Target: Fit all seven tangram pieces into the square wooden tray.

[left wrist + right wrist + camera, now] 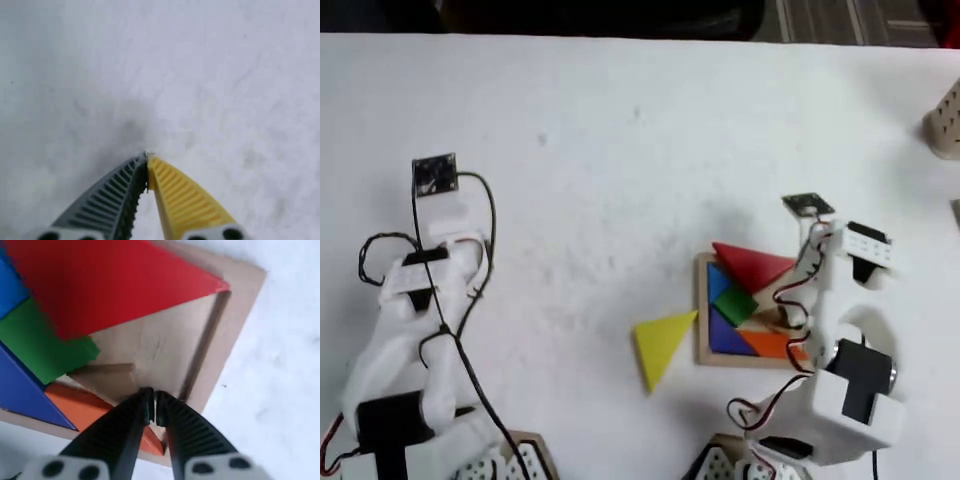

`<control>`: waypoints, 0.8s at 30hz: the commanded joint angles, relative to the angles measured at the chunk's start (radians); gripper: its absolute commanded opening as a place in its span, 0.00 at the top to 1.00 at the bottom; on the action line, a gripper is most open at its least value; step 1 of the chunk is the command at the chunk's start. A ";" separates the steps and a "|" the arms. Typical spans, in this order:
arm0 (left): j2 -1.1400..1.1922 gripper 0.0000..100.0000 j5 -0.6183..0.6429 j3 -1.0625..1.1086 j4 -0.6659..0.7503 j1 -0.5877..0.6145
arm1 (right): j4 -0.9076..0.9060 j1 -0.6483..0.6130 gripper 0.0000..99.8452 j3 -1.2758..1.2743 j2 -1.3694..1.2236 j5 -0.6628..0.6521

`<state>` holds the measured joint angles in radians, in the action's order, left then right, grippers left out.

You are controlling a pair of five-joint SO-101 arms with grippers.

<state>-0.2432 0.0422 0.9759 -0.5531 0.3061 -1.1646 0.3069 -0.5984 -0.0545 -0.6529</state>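
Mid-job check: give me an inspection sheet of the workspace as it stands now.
Surface: white table, faint marks.
Job's things: wooden tray holds red triangle, green piece, orange piece, blue pieces; yellow triangle outside, beside it.
Clutter: pegged wooden block at the table's edge.
End effectors: left end effector shut over table; right end effector shut over tray.
Cables: black cable along left arm; red wires on right arm.
Surroundings: dark floor beyond the table.

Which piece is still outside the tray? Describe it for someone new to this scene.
Find the square wooden tray on the white table, under the right arm. Beside its rim, on the side facing the left arm, lies a yellow triangle. It alone is yellow, and it alone sits outside the tray.
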 commanded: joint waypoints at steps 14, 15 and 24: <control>0.001 0.98 -0.011 -0.032 0.032 0.015 | -0.077 -0.102 0.98 0.043 0.104 0.058; 0.001 0.98 -0.011 -0.032 0.032 0.015 | -0.088 -0.102 0.98 0.060 0.116 0.075; 0.001 0.98 -0.011 -0.032 0.040 0.015 | -0.113 -0.223 0.98 0.224 0.170 0.281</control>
<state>-0.2432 0.0422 0.9759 -0.5531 0.3061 -1.3027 0.1442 -0.4480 0.0744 -0.4381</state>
